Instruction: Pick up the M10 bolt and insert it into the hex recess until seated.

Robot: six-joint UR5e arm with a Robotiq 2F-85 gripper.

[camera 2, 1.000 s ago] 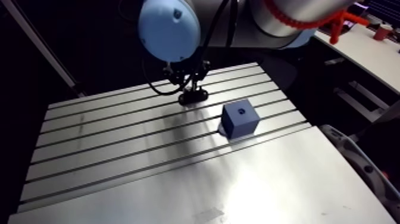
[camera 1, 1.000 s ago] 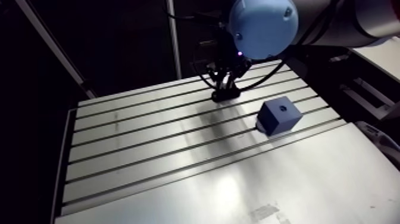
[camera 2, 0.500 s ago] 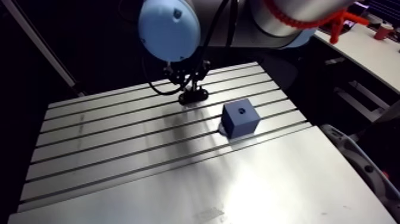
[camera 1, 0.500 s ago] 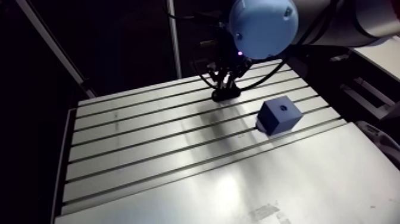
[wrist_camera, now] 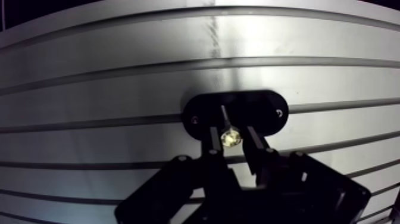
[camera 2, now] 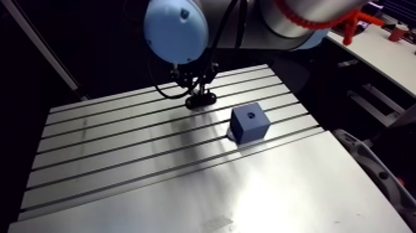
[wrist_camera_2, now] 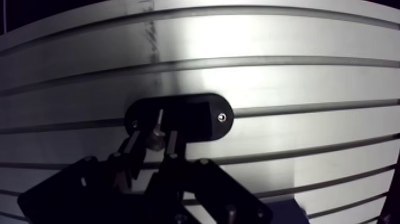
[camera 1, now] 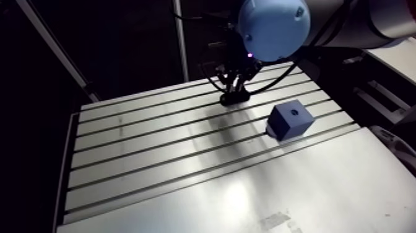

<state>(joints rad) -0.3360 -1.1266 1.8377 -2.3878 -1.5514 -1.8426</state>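
In the wrist view a brass-coloured M10 bolt (wrist_camera: 229, 137) stands head-up in a black oval holder plate (wrist_camera: 265, 112) that lies on the slotted table. My gripper (wrist_camera: 231, 140) is low over the plate. Its two dark fingers (wrist_camera: 212, 142) press on either side of the bolt head, shut on it. The bolt's thin shank runs from the head down into the plate. In the arm view the gripper (camera 1: 234, 93) is at the table's far side. The blue block (camera 1: 291, 119), with a small dark recess in its top face, sits to its right and nearer the front.
The aluminium table (camera 1: 155, 149) has several parallel slots running across its far half and a smooth sheet in front. Its left edge (camera 1: 62, 180) drops into darkness. The blue block is the only other object on the table.
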